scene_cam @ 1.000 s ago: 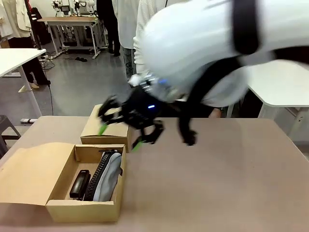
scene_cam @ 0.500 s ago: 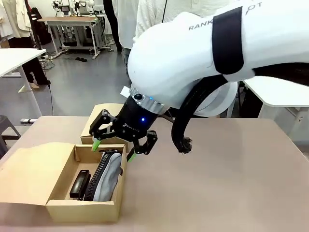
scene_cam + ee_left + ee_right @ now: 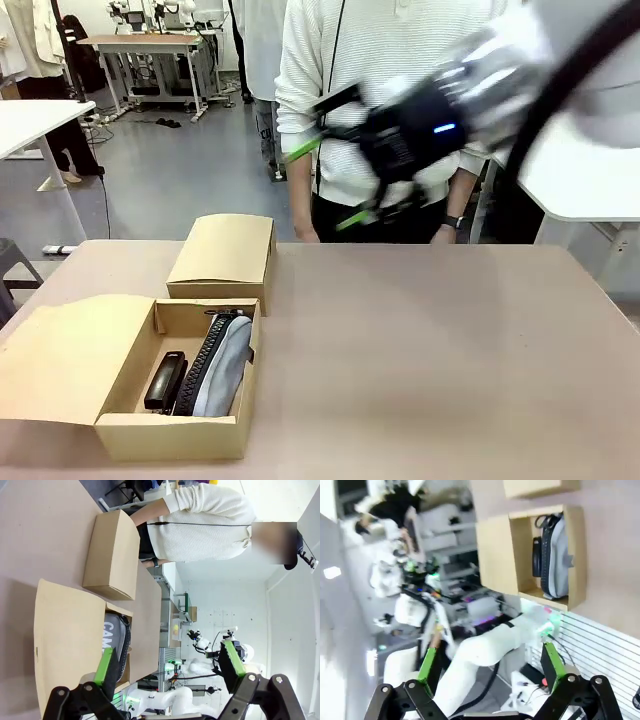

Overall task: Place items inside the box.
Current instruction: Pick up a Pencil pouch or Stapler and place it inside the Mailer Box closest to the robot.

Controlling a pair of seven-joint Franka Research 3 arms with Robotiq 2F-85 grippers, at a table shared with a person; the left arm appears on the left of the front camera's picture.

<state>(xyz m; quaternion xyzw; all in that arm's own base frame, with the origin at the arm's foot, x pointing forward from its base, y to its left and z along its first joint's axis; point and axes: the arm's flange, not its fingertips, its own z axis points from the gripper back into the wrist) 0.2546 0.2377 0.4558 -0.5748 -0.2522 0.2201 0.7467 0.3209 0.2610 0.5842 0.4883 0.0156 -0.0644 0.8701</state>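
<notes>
- Open cardboard box (image 3: 120, 435) sits at the near left of the worktop (image 3: 450, 350), its lid flap folded out flat to the left.
- Inside the box: a black stapler (image 3: 164, 381) lies along the left side; just beside it on the right lies a grey zip pouch (image 3: 224, 368) with a black zipper edge. In the left wrist view the pouch (image 3: 111, 635) shows white letters "CAM", the rest hidden by the box wall.
- A second, closed cardboard box (image 3: 224, 256) stands behind the open one, touching or nearly touching its far edge.
- Right gripper (image 3: 330, 183) is raised well above the worktop, in front of the torso of the person (image 3: 350, 90) at the far side; motion-blurred. Jaws stand wide apart, nothing between them; the right wrist view confirms both green pads (image 3: 427, 664) spread with an empty gap.
- Left gripper (image 3: 167, 662) seen in its own wrist view: jaws wide, holding nothing, held out of the front view.
- The person's hands rest at the far edge of the worktop.
</notes>
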